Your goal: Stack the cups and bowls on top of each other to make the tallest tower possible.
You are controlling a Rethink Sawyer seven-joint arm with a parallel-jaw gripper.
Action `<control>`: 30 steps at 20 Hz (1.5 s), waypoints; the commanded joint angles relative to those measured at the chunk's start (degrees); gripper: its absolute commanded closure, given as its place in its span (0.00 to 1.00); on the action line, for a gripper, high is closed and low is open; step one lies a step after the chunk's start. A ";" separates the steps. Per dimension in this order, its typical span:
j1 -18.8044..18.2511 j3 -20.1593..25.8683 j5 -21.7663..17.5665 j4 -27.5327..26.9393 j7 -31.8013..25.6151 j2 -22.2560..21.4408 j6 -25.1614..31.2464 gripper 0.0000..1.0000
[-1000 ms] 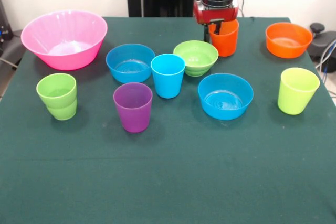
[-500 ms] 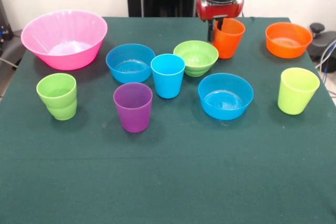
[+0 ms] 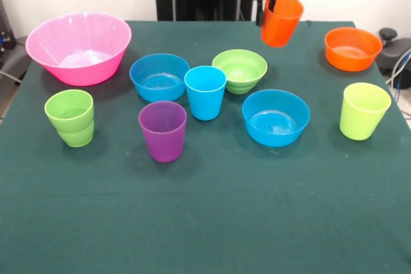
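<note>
A: At the far side of the green counter (image 3: 205, 222), the red-and-black arm's tool (image 3: 270, 6) holds the orange cup (image 3: 280, 22) clear of the cloth, clamped on its rim with one finger down the outside of the left wall; the cup hangs slightly tilted, mouth up

B: Why lifted rather than slid?

A: My reading is that it has to clear the other rims before it can go down into or onto another piece. No tower exists yet: every other piece stands alone, mouth up

B: Where do they stand?

A: The purple cup (image 3: 162, 130) sits near centre-left, the light blue cup (image 3: 205, 92) just behind it to the right. Far left is the large pink bowl (image 3: 78, 46), with the stepped green cup (image 3: 70, 117) nearer in front of it. Two blue bowls, one (image 3: 159, 76) left of the light blue cup, one (image 3: 276, 117) right, flank the ridged green bowl (image 3: 239, 70). The orange bowl (image 3: 352, 48) and yellow-green cup (image 3: 364, 110) keep to the right edge

B: Spread out on purpose?

A: Seemingly so; most stand a little apart, which should give the tool room to come down on each rim, though the middle group crowds close

B: Any brands or lettering?

A: None readable on cups, bowls or arm
</note>
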 commanded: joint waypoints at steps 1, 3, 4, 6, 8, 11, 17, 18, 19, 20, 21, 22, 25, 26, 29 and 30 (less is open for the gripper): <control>-0.16 6.12 4.58 -2.99 7.22 -6.04 13.04 1.00; -0.23 6.15 5.05 -3.74 6.70 -6.95 15.41 1.00; -0.36 6.22 5.25 -3.90 6.35 -7.56 16.20 1.00; -0.45 6.09 5.20 -5.12 5.90 -8.01 16.93 1.00; -0.67 6.25 5.31 -6.01 5.84 -8.09 15.44 1.00; -1.30 6.59 5.46 -7.90 5.26 -7.52 15.61 1.00; -1.84 5.78 3.98 -12.69 3.90 -7.48 19.24 1.00; -1.98 5.64 3.50 -13.56 3.33 -7.50 20.21 1.00; -2.16 5.59 3.12 -14.41 2.80 -7.42 21.11 1.00; -2.37 5.56 2.77 -14.78 2.18 -7.75 21.93 1.00; -2.51 5.46 2.40 -15.46 1.75 -7.77 22.63 1.00; -2.71 5.42 2.18 -16.55 1.41 -7.55 23.70 1.00; -3.55 5.73 1.76 -18.78 0.20 -7.11 25.99 1.00; -3.96 5.98 1.55 -20.28 -0.46 -6.65 27.25 1.00; -4.60 6.49 0.96 -23.05 -1.51 -5.81 29.37 1.00; -4.69 6.57 0.54 -24.25 -1.82 -5.25 30.08 1.00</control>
